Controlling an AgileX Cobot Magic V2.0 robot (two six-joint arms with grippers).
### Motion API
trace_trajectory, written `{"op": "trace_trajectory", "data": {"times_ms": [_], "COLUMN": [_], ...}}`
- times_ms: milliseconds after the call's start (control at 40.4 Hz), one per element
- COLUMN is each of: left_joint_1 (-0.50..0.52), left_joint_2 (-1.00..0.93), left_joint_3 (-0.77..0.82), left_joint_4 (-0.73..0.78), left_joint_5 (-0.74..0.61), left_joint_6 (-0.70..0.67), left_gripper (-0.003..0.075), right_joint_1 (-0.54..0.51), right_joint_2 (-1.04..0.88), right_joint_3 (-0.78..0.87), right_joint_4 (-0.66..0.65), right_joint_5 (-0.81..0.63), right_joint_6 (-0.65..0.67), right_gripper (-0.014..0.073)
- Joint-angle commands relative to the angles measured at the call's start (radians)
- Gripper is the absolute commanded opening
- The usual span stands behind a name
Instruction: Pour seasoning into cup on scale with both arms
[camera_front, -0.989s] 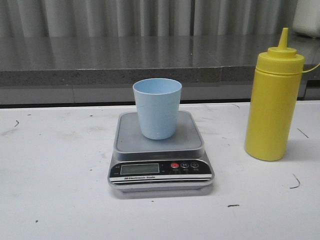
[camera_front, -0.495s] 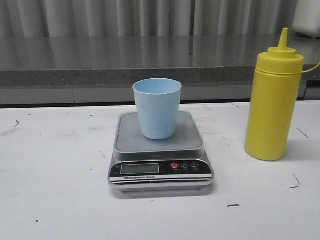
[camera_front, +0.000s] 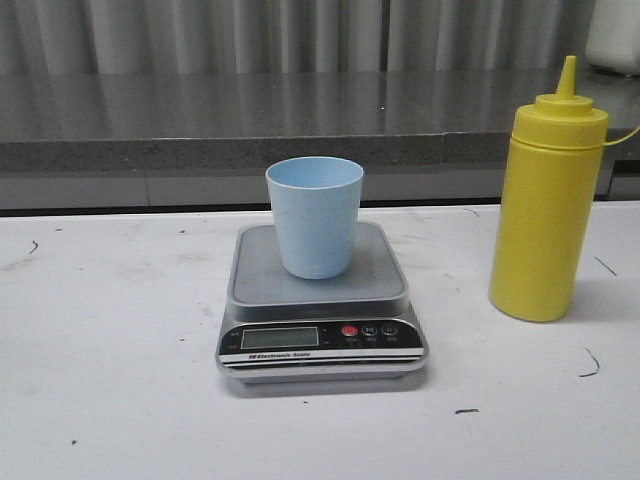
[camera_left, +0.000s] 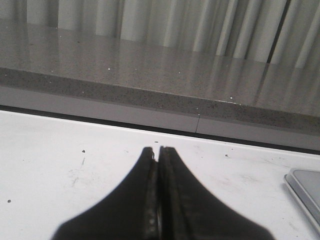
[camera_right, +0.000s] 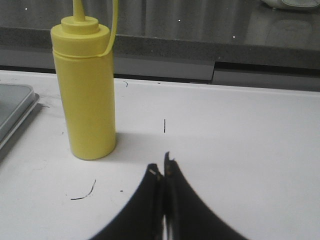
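A pale blue cup (camera_front: 314, 215) stands upright on the steel platform of the silver scale (camera_front: 320, 300) in the middle of the white table. The yellow seasoning bottle (camera_front: 548, 200) stands upright to the right of the scale, capped, nozzle up. No gripper shows in the front view. In the left wrist view my left gripper (camera_left: 157, 150) is shut and empty above bare table, with a corner of the scale (camera_left: 306, 189) off to one side. My right gripper (camera_right: 161, 164) is shut and empty, a short way off from the bottle (camera_right: 86, 90).
A grey stone ledge (camera_front: 220, 120) runs along the back of the table, with pale curtains behind it. Small dark scuff marks (camera_front: 590, 365) dot the white tabletop. A white object (camera_front: 615, 35) sits on the ledge at the far right.
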Motion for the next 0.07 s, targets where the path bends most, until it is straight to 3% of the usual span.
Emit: {"op": "trace_trajectory", "data": {"times_ms": [0,49], "left_joint_1": [-0.002,-0.002], "left_joint_2": [-0.016,-0.016], "left_joint_3": [0.024,0.024], "left_joint_4": [-0.006,-0.006], "left_joint_5": [-0.075,-0.075], "left_joint_6": [-0.005,-0.005], "left_gripper": [-0.0020,-0.0020], "right_joint_1": [-0.004,-0.004], "right_joint_2": [-0.017,-0.017], "right_joint_3": [-0.006,-0.006], "right_joint_4": [0.001,0.001], "right_joint_5": [-0.075,-0.075], "right_joint_6": [-0.003,-0.003], "right_gripper": [-0.0060,-0.0060]}}
